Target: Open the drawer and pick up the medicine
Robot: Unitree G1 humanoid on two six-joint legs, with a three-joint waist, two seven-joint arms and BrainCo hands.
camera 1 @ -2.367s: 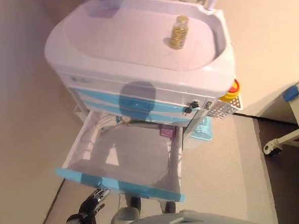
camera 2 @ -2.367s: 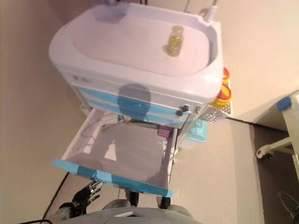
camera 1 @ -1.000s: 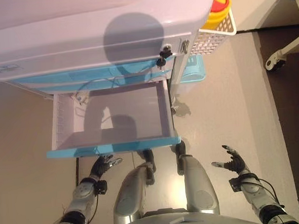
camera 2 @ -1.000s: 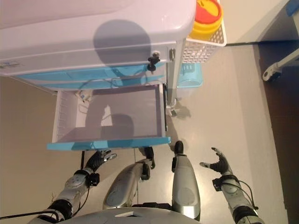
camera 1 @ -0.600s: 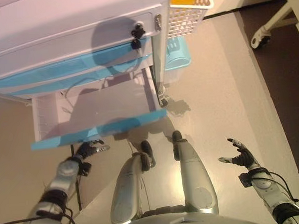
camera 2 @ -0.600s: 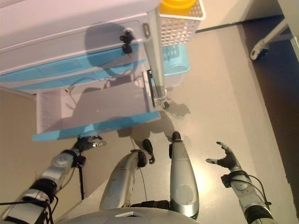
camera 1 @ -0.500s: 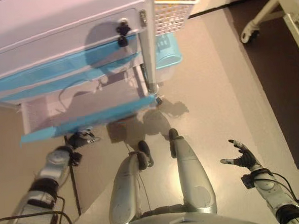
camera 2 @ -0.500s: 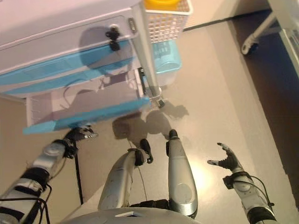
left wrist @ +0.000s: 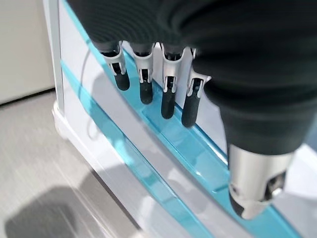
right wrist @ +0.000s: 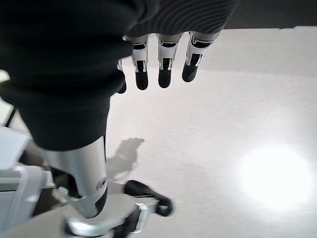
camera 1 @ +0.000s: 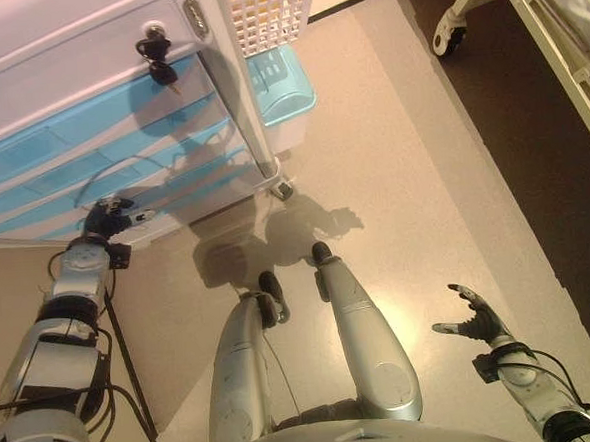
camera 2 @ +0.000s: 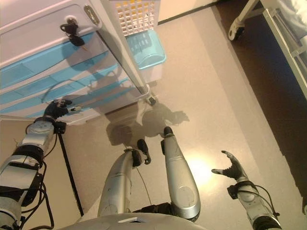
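Note:
The white cart (camera 1: pixel 84 44) shows only its front, with several light blue drawer fronts (camera 1: pixel 42 176) lying flush; no drawer stands out. My left hand (camera 1: pixel 106 216) is at the second-lowest drawer front (camera 2: pixel 91 103). In the left wrist view its fingers (left wrist: pixel 148 84) are straight, their tips at the blue strip (left wrist: pixel 173 144), holding nothing. My right hand (camera 1: pixel 476 322) hangs open and empty over the floor at the lower right, its fingers (right wrist: pixel 159 69) loosely spread. No medicine bottle shows in any view; the cart's top is out of sight.
A key (camera 1: pixel 155 57) hangs in the lock on the cart's front. A white perforated basket (camera 1: pixel 262 13) and a light blue bin (camera 1: pixel 282 87) sit at the cart's right side. A white wheeled frame with a caster (camera 1: pixel 451 36) stands at the far right.
The view has swung down and right, so the cart top and bottle left the picture. The pulled-out drawer has gone back in flush, my left hand moving in with its front.

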